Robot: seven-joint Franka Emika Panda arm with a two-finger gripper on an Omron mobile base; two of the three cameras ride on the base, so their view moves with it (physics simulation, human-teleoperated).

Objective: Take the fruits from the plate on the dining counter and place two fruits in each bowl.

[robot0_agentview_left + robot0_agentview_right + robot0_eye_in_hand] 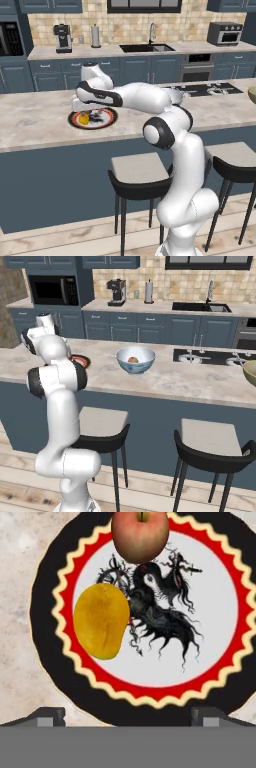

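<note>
My gripper [129,716] hangs open straight above the plate [44,612], its two finger tips [47,714] standing wide apart at the near rim. On the plate lie a yellow lemon-like fruit [101,620] at left and a reddish-brown apple [140,534] at the far side. From the left base view, the yellow fruit [83,118] shows on the plate [108,119] under my hand, on the dining counter [35,120]. A light blue and white bowl [135,359] holds one reddish-brown fruit [132,360]. The olive bowl [250,372] sits at the far right.
A black cooktop [207,89] is set into the dining counter to the right of the plate. Two dark stools [137,177] stand in front of the counter. The back counter carries a sink [147,48], a coffee machine [62,38] and a toaster oven [225,33].
</note>
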